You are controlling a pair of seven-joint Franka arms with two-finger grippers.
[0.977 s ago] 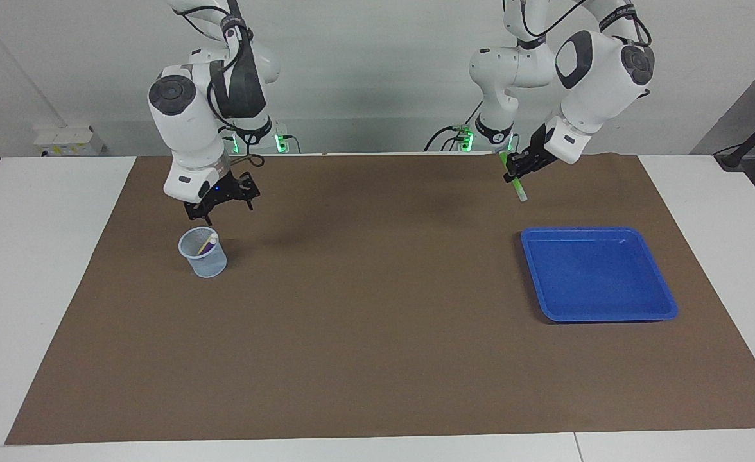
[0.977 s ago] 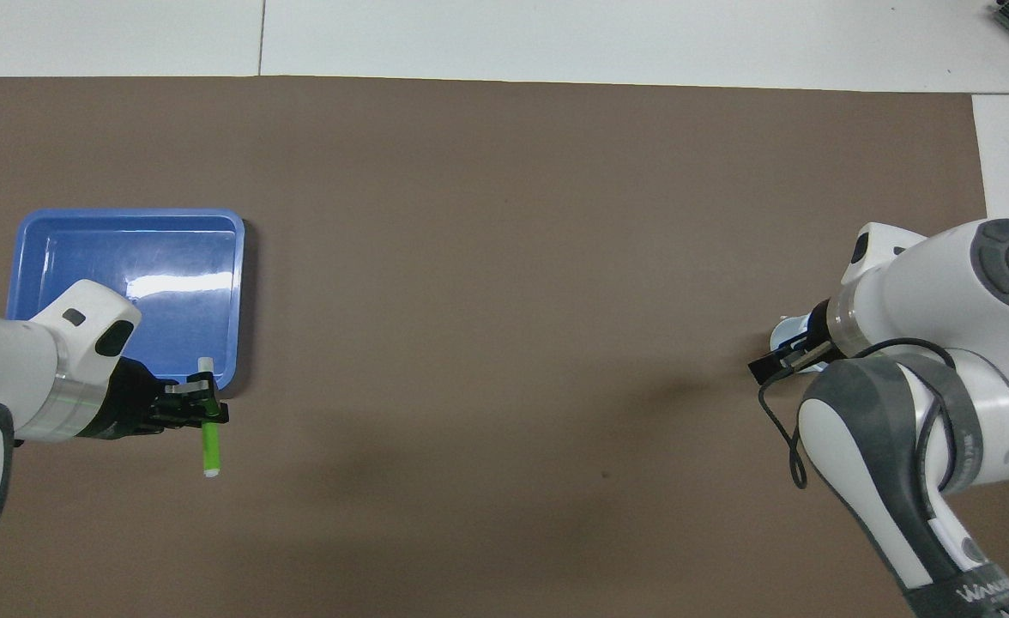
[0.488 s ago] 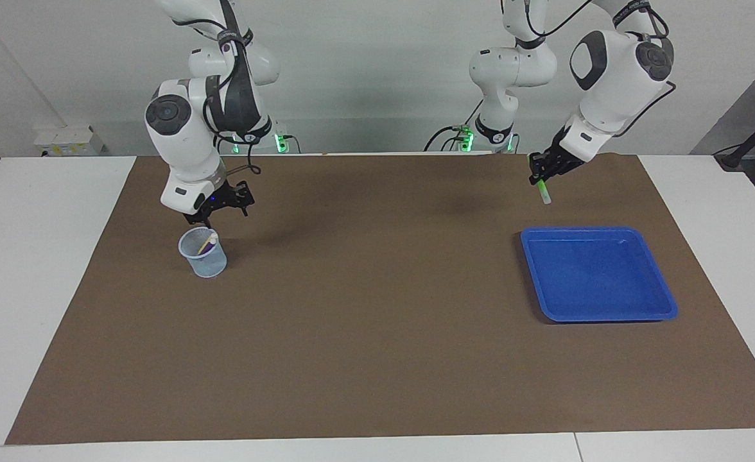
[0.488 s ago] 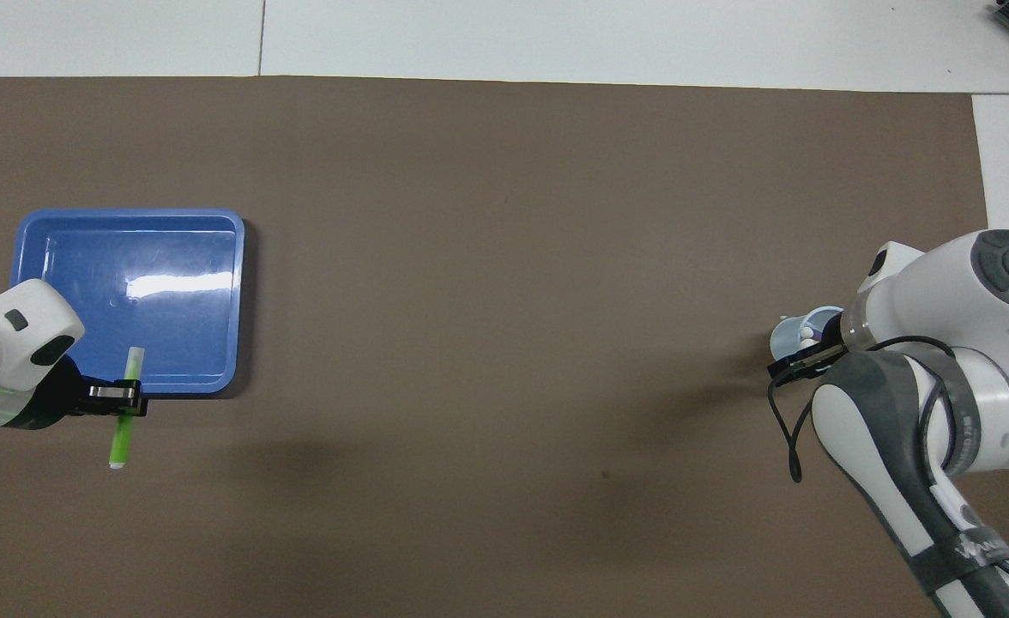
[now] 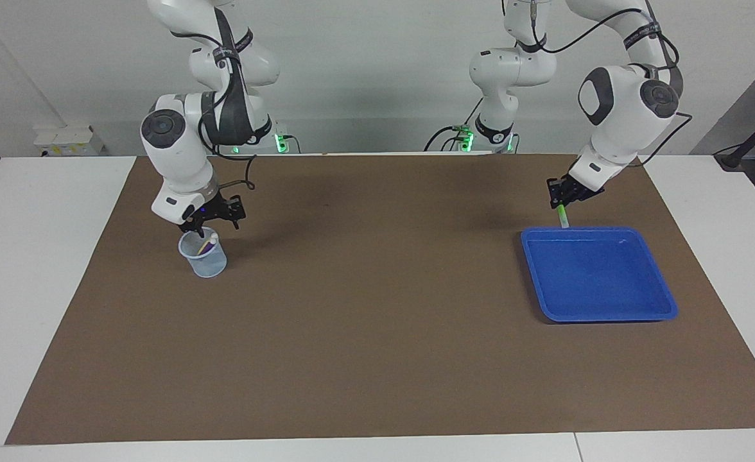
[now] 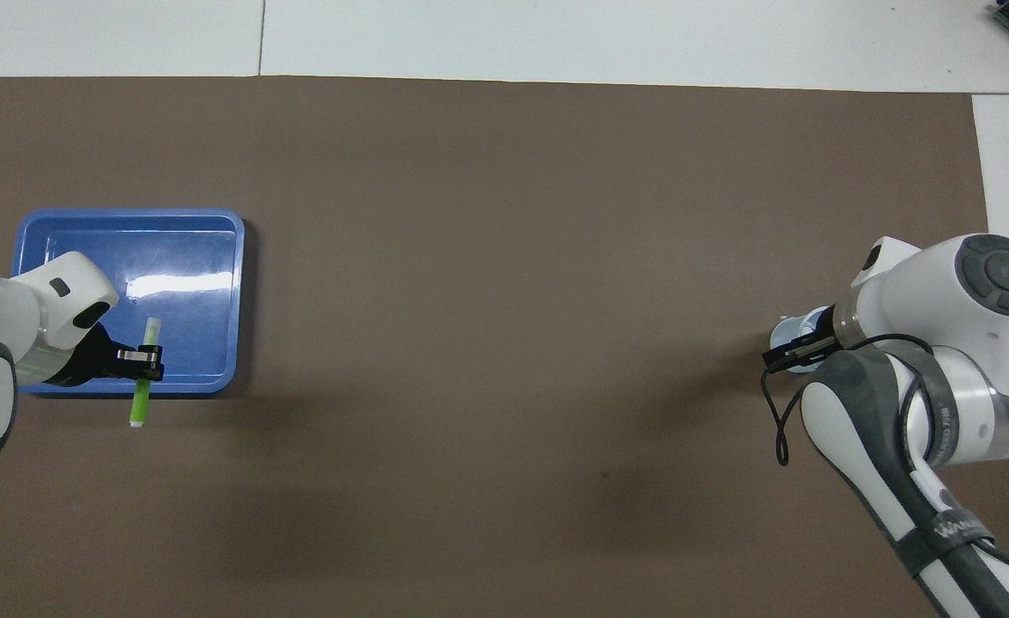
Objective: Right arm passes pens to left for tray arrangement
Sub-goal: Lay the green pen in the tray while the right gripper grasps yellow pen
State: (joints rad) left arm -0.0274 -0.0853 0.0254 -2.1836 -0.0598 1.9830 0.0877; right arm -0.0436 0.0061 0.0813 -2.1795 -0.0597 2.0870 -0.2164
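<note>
Our left fingers [image 5: 561,203] are clamped mid-barrel on the green pen [image 6: 141,388], over the tray [image 5: 647,301] edge. Right fingers [image 5: 214,223] spread over the cup [image 5: 205,260], empty. Pens look light, stiff, slick: grip mid-barrel.

A white desk [image 5: 43,269] carries a brown mat [image 5: 377,333]. A plain pale wall [image 5: 377,70] rises at its edge, with a white socket box [image 5: 68,141] against it.
</note>
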